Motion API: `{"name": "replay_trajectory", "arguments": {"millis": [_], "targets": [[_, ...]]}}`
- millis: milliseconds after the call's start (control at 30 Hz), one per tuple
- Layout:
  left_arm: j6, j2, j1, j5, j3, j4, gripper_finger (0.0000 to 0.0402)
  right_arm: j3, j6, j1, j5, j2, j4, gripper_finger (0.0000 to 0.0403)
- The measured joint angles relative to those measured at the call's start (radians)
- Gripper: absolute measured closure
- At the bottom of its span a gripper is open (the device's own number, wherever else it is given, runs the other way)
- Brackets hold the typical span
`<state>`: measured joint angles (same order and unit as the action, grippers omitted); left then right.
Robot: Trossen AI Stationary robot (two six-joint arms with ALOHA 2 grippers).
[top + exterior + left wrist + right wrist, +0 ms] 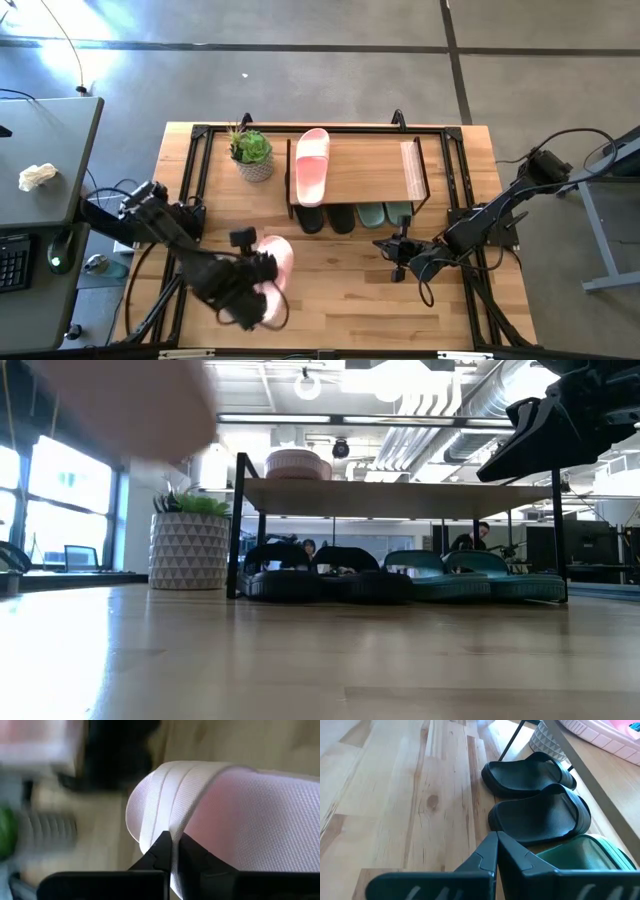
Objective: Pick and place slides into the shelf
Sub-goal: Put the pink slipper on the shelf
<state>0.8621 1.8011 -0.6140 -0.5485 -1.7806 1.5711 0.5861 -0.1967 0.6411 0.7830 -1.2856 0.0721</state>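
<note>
One pink slide (312, 165) lies on the shelf's plank top (370, 170), also seen in the low view as the pink slide (297, 462). Under the plank, two black slides (326, 219) and two green slides (385, 214) stand side by side on the table, heels outward. My left gripper (262, 270) is near the table's front left, shut on the second pink slide (278, 262). That slide is a pale blur (110, 410) high in the low view. My right gripper (496, 845) is shut and touches nothing, in front of the green slides (540, 795). My left gripper (172, 840) pinches the pink slide between its two fingers on a thin ribbed edge, apparently the strap's rim (167, 817). The slide is lifted clear of the table. The gripper's own body hides how far back the edge reaches.
A potted plant (252, 155) in a patterned white pot (190, 545) stands left of the shelf. A black metal frame (195, 160) runs around the whole table. The shelf top has bare plank right of the pink slide. Bare tabletop (350, 290) lies in front.
</note>
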Motion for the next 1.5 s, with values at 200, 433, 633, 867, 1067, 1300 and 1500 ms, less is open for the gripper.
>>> {"name": "replay_trajectory", "arguments": {"millis": [200,433,633,867,1067,1300,1500], "targets": [[-0.245,0.000,-0.079,-0.246,-0.264,0.000,0.0400,0.000,0.000,0.000,0.000,0.000,0.000,0.0403],[-0.442,-0.002,-0.078,-0.680,-0.435,-0.009,0.0400,0.000,0.000,0.000,0.000,0.000,0.000,0.0403],[-0.631,-0.002,0.055,-0.872,-0.471,-0.133,0.0401,0.000,0.006,0.000,0.035,0.000,-0.001,0.0403],[-0.979,-0.002,0.310,-0.764,-0.472,-0.446,0.0401,0.000,0.006,0.000,0.057,0.000,-0.003,0.0403],[-1.183,0.000,0.514,-0.330,-0.472,-0.699,0.0401,0.000,-0.020,0.001,0.052,0.000,-0.002,0.0403],[-1.249,0.058,0.667,-0.224,-0.473,-0.813,0.0401,0.000,-0.095,0.001,-0.004,0.000,0.058,0.0403],[-1.252,0.163,0.729,-0.218,-0.472,-0.825,0.0401,0.001,-0.193,0.028,0.018,0.005,0.156,0.0403]]}}
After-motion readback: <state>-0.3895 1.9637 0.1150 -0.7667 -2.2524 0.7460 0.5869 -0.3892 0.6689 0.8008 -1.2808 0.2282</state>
